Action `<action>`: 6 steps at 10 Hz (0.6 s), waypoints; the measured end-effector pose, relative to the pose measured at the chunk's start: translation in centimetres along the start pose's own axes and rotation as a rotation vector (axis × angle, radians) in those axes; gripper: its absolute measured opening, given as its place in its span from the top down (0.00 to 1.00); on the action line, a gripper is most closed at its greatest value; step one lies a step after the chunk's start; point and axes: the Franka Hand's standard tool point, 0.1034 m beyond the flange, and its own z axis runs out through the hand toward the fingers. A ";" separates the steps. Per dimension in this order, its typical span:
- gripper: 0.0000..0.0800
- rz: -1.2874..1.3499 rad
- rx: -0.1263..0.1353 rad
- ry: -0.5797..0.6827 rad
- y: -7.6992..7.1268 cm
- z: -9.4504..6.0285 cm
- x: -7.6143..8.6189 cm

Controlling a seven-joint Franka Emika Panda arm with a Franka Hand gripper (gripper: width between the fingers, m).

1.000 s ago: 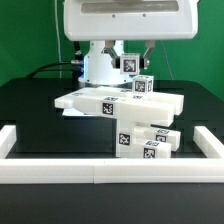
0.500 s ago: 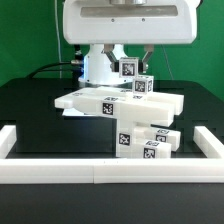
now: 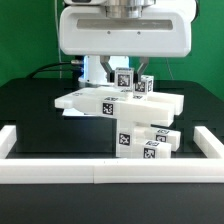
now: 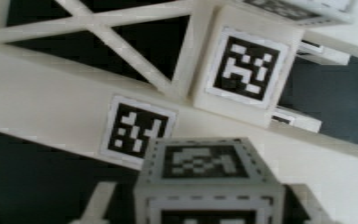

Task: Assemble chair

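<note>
In the exterior view the partly joined chair stands mid-table: a flat white slab (image 3: 112, 102) rests on tagged leg blocks (image 3: 128, 138), with more blocks (image 3: 157, 146) beside them. A small tagged cube (image 3: 146, 85) sits on the slab's far edge. My gripper (image 3: 121, 68) hangs just above the slab, shut on another small tagged block (image 3: 123, 79). In the wrist view that block (image 4: 201, 170) fills the gap of my gripper (image 4: 201, 203), with a finger (image 4: 101, 203) against each side. Beyond it lie white chair pieces with two tags (image 4: 247, 65).
White border rails run along the front (image 3: 100, 172), the exterior view's left (image 3: 8, 140) and its right (image 3: 212, 146) of the black table. The arm's white body (image 3: 125, 30) fills the top of the exterior view.
The arm has come down, and the held block has dropped toward the slab and shifted slightly to the exterior view's left. The chair pieces have not moved.
</note>
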 end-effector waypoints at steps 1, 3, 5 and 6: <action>0.66 0.002 -0.001 0.000 -0.3 0.3 0.0; 0.66 0.011 -0.004 0.004 -0.6 0.5 0.0; 0.66 0.011 -0.004 0.004 -0.6 0.5 0.0; 0.66 0.011 -0.003 0.005 -0.6 0.5 0.0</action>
